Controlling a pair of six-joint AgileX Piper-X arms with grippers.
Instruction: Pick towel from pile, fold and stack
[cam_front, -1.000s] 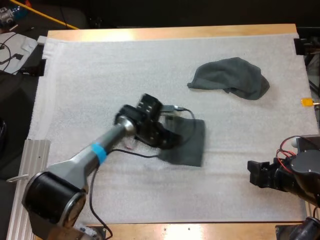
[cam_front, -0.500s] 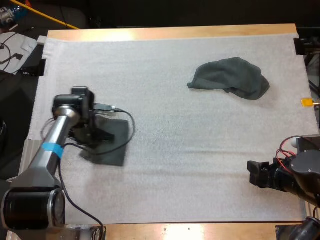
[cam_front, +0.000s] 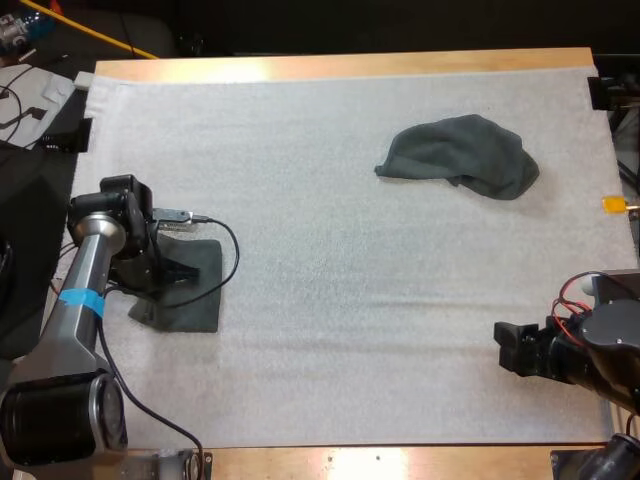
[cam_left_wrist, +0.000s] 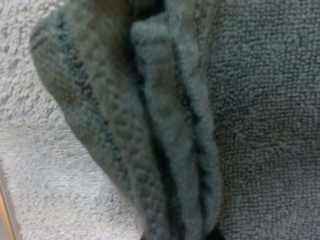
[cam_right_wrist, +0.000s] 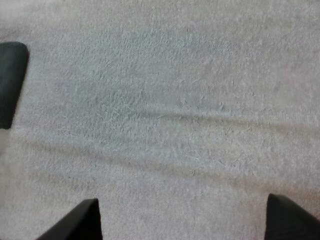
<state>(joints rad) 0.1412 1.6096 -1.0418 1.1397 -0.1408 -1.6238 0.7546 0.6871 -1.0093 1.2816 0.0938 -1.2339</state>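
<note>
**Folded towel set down at 9 o'clock, release next**

The left pincer (cam_front: 172, 283) sat low on the folded towel (cam_front: 197, 308), which lay flat on the white mat (cam_front: 330, 280) at about 9 o'clock, close to the mat's edge. In the left wrist view the towel's layered edge was gathered into a thick ridge running into the jaws. From that, the pincer read as clamped on the cloth rather than standing clear of it. The crumpled towel (cam_front: 460, 155) lay well apart at about 2 o'clock, with no pincer near it. The right pincer (cam_front: 508, 348) hung toward the 4 o'clock corner of the desk (cam_front: 350, 66), its fingers spread wide over bare mat and holding nothing.

By my reading, the step in hand was placing the folded piece where a stack would begin. No second folded towel lay beside it. The next move called for parting the left jaws cleanly and rising straight up, so the pinched layers would not lift or spring open. After that would come a reach across toward 2 o'clock for the crumpled one. The bunched edge looked likely to need pressing flat.
</note>
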